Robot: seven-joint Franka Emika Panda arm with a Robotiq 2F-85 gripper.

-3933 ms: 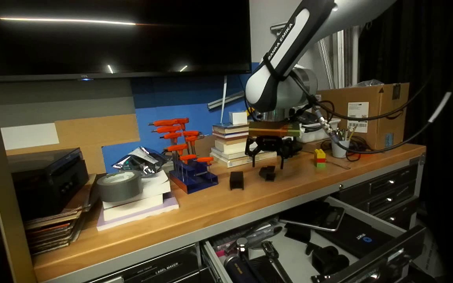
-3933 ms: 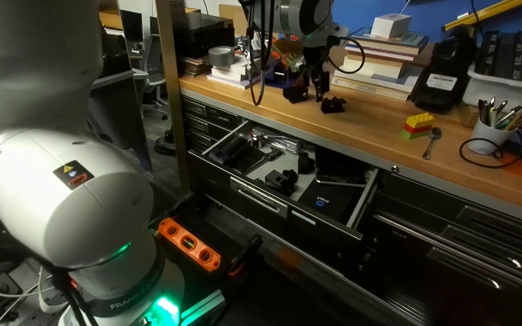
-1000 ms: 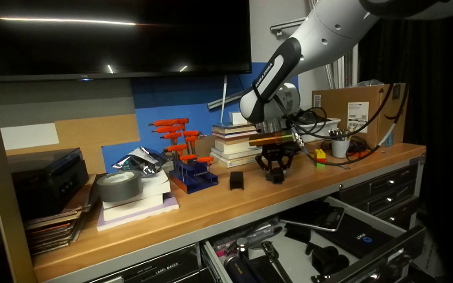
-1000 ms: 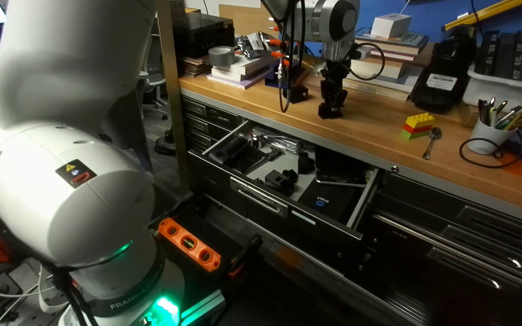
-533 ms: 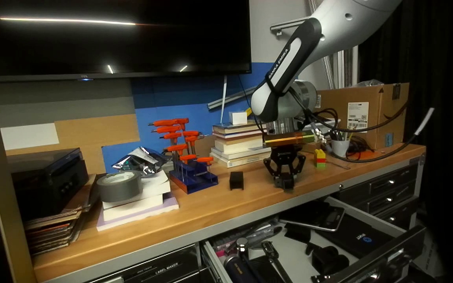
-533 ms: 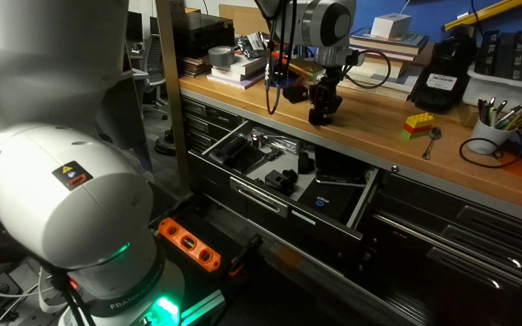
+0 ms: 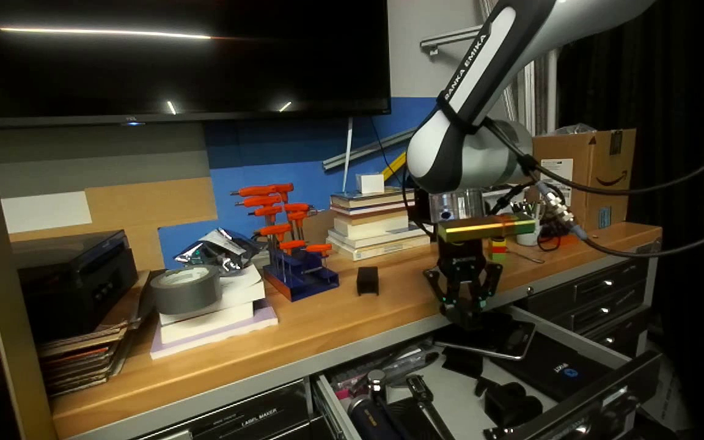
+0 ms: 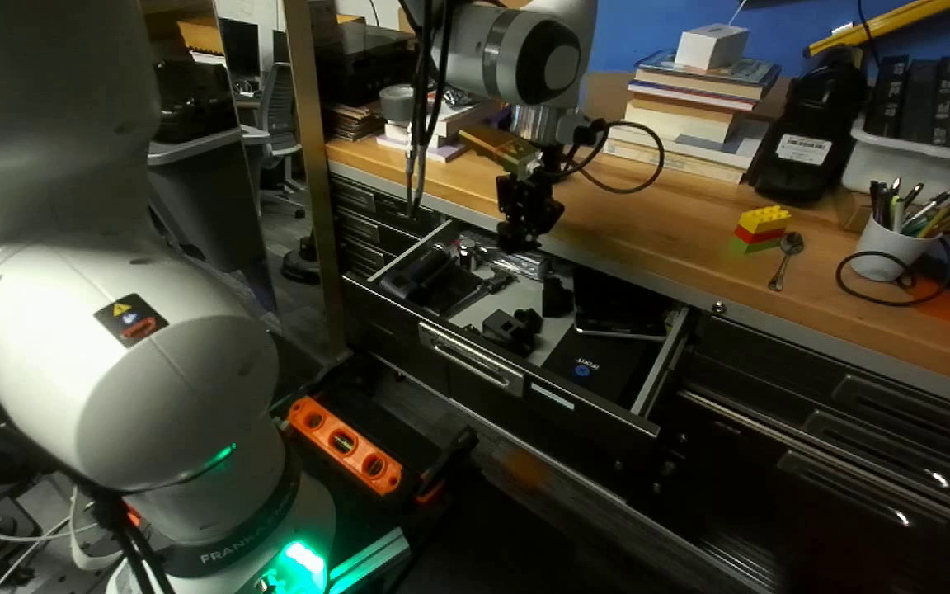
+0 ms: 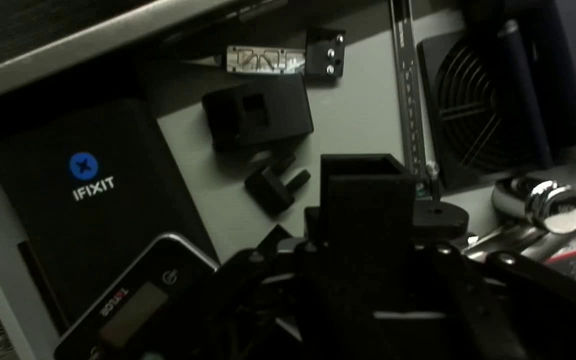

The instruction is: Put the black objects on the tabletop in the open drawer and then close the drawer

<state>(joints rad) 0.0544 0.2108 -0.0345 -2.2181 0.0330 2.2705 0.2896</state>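
Note:
My gripper (image 7: 463, 304) is shut on a black block (image 9: 368, 207), which stands out between the fingers in the wrist view. Gripper and block hang above the rear part of the open drawer (image 8: 590, 418), just off the front edge of the wooden tabletop (image 7: 321, 330). A black block (image 7: 367, 280) rests on the tabletop by the blue tool stand; in an exterior view the gripper (image 8: 522, 235) seems to hide it. Inside the drawer lie a larger black block (image 9: 260, 112), a small pronged black piece (image 9: 272, 189) and another black block (image 8: 556, 297).
The drawer also holds an iFixit box (image 9: 93, 200), a scale (image 9: 138, 305), a caliper (image 9: 408, 90) and a dark cylindrical tool (image 8: 425, 268). On the tabletop stand stacked books (image 7: 364, 229), red-handled tools (image 7: 275, 229), toy bricks (image 8: 761, 227), a spoon (image 8: 784, 260) and a pen cup (image 8: 887, 247).
Earlier the gripper stood open over a black block on the tabletop. It then shut on that block, lifted it and carried it forward off the tabletop, over the drawer.

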